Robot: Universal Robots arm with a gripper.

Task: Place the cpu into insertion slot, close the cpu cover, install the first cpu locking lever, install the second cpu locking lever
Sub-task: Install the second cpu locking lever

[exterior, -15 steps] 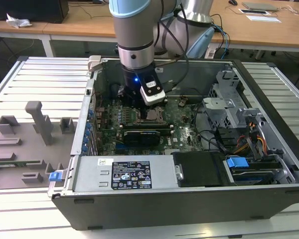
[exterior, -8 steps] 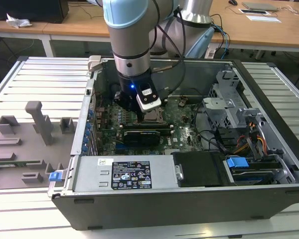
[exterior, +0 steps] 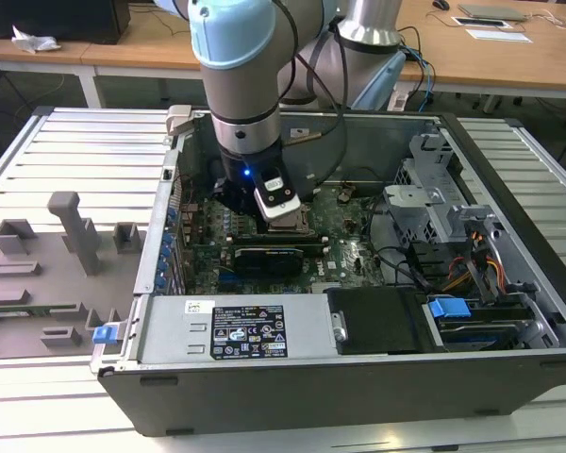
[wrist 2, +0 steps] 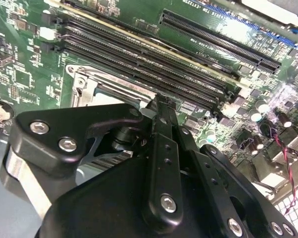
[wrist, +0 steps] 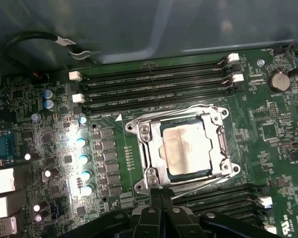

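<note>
The cpu [wrist: 185, 150] was seated centre-frame under the closed cpu cover [wrist: 154, 172]; the gripper [wrist: 160, 192], fingers pressed together and empty, was held just below it, apparently to work a lever

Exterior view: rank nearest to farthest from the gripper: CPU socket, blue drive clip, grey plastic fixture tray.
1. Square silver-framed CPU socket, directly under the gripper.
2. Blue plastic drive clip, toward the exterior view's right, inside the case.
3. Grey plastic fixture tray, outside the case, far left.

In the second wrist view the end effector [wrist 2: 159, 106] hides most of the socket [wrist 2: 97, 87]. In the first wrist view its body is cut off at the picture's edge.
</note>
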